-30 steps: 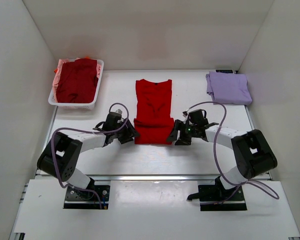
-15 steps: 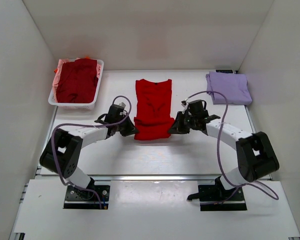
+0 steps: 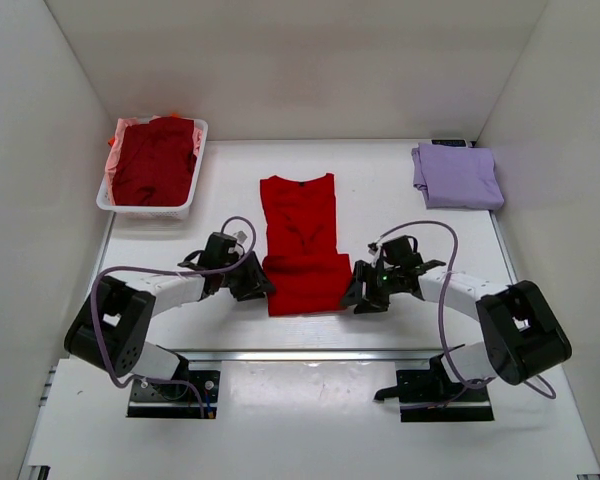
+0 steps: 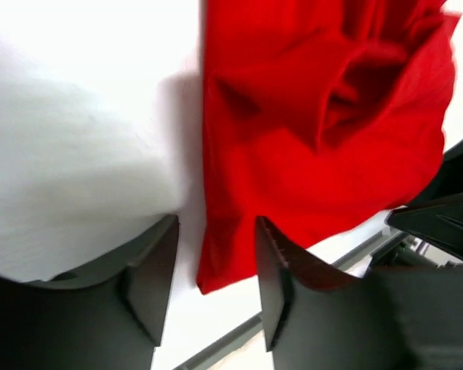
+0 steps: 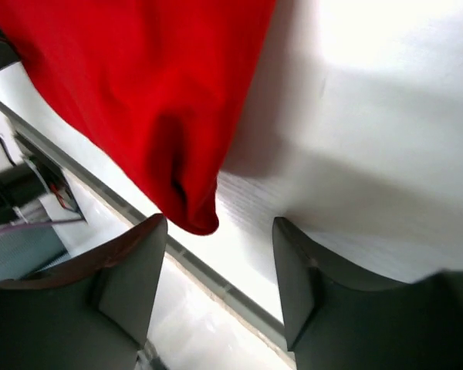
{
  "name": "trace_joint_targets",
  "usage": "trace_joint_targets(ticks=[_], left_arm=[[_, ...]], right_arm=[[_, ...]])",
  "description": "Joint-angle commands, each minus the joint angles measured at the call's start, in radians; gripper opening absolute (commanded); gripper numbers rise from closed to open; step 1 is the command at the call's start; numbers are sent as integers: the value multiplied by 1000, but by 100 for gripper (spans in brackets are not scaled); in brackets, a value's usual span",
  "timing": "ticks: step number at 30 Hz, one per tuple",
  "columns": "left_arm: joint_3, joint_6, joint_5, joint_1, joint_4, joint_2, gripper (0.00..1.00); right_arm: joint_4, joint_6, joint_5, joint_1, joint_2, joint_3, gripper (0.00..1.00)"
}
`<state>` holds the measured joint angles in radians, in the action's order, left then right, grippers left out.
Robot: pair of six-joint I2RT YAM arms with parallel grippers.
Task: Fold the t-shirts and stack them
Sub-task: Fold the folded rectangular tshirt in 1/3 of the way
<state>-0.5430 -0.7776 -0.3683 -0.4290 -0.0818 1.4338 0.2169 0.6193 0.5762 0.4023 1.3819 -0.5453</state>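
Observation:
The bright red t-shirt [image 3: 302, 245] lies lengthwise mid-table, folded into a narrow strip with the collar at the far end. My left gripper [image 3: 256, 286] sits at its near left corner and my right gripper [image 3: 358, 294] at its near right corner. In the left wrist view the left gripper [image 4: 216, 281] is open, with the red corner [image 4: 216, 262] lying loose between the jaws. In the right wrist view the right gripper [image 5: 216, 281] is open, and the red corner [image 5: 193, 216] hangs just above the gap. A folded lavender t-shirt [image 3: 457, 175] rests at the far right.
A white basket [image 3: 145, 208] at the far left holds a dark maroon t-shirt [image 3: 155, 160] with pink cloth [image 3: 120, 135] beneath it. The table's front rail [image 3: 300, 355] runs close behind both grippers. White walls enclose the table on three sides.
Both grippers shut on the red shirt's near corners, dragged it toward the near edge and slightly left, then opened and let the corners go.

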Motion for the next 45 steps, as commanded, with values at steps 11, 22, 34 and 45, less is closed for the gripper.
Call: trace_joint_targets(ticks=[11,22,34,45], left_arm=[[-61,90,120,90,212,-39,62],[-63,43,75,69,408,60,53],[-93,21,19,101,441,36,0],[-175,24,26,125,436,53,0]], right_arm=[[-136,-119,96,-192,176,-204,57],[-240,-98,119,-175,350,-286,41],[-128,-177,103,-189,342,-416,0],[-91,-217,125,-166,341,-513,0]])
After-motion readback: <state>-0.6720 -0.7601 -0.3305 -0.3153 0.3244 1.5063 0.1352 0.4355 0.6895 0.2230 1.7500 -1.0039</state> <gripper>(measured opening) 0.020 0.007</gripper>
